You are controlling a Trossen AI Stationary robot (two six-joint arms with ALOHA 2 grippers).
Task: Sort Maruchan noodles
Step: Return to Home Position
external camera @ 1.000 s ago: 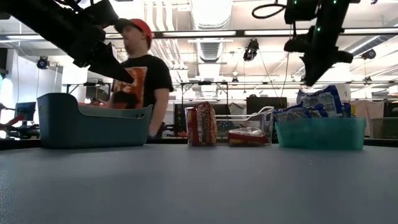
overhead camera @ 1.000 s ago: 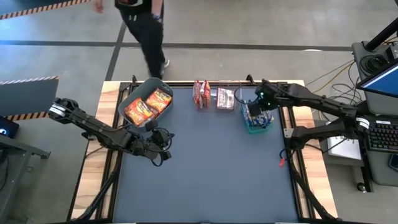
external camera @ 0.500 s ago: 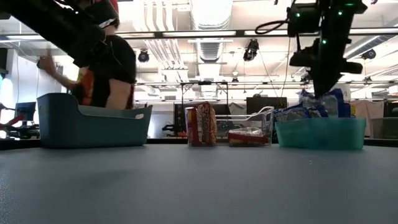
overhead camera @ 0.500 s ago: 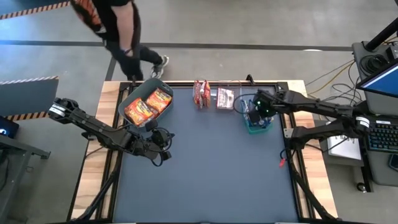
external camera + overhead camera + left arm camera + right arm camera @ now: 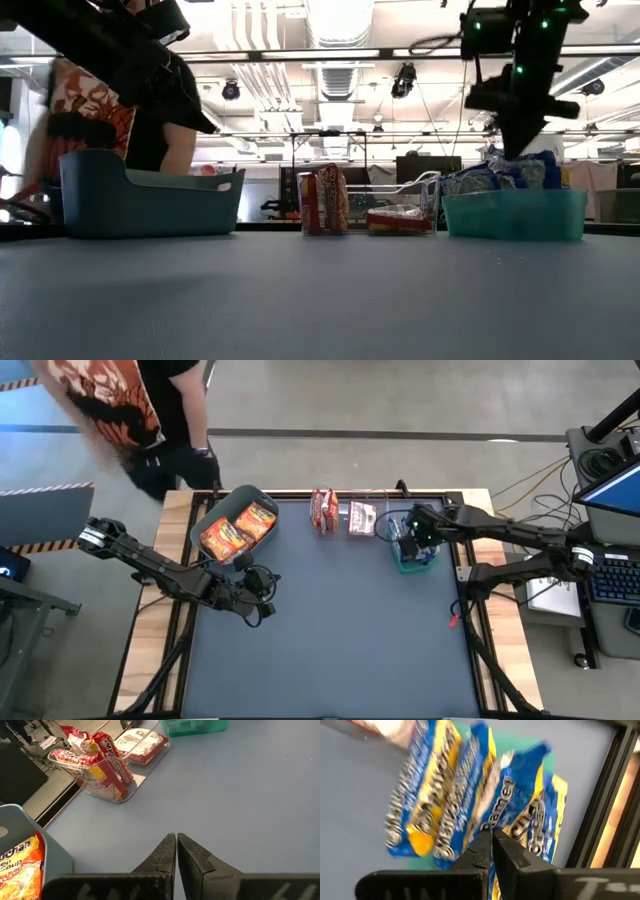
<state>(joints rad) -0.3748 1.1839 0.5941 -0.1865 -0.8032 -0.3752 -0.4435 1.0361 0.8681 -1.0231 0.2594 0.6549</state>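
Ramen packets were pictured sorted by colour into three bins along the far side of the bench in the high view. Orange packets were laid flat in the grey bin at the left. Maroon packets were kept in the clear bin at the middle, and blue packets were packed into the green bin at the right. The left gripper was held over bare bench just in front of the grey bin. The right gripper was poised over the green bin. A person in a black top was caught beyond the far left corner.

In the low view, the three bins were lined up side by side, the clear and green ones almost touching. The blue packets were seen standing above the green bin's rim, and the right gripper was hung just over them. The left arm was stretched across the upper left, in front of the person behind the grey bin.

In the left wrist view, the fingers were pressed together with nothing between them, over bare bench. The clear bin and a corner of the grey bin were shown ahead.

In the right wrist view, the fingers were clenched together and empty, directly over the blue packets.
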